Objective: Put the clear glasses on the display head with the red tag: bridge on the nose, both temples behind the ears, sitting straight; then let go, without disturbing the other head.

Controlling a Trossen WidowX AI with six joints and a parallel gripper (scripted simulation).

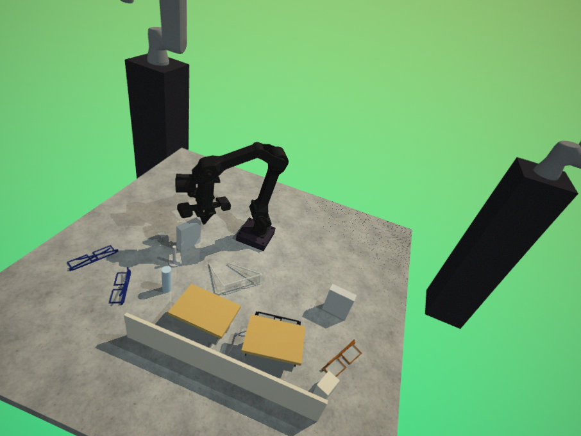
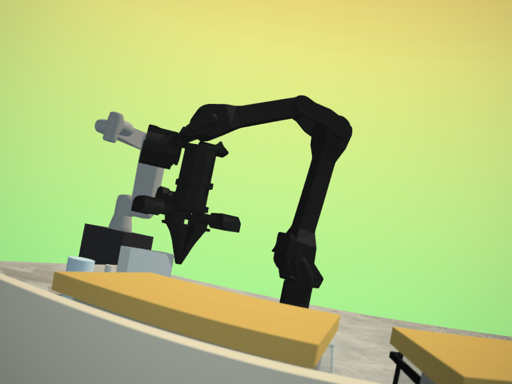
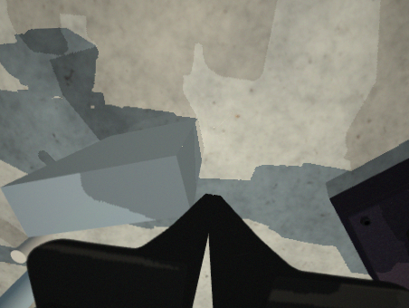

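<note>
The clear glasses (image 1: 234,281) lie on the bench (image 1: 290,262), below my jaws (image 1: 204,220) (image 2: 178,262) and toward the yellow-topped stands. I have the jaws closed tip to tip, with nothing between them, above and near the upright grey block (image 1: 188,235) (image 2: 144,261) (image 3: 104,181).
</note>
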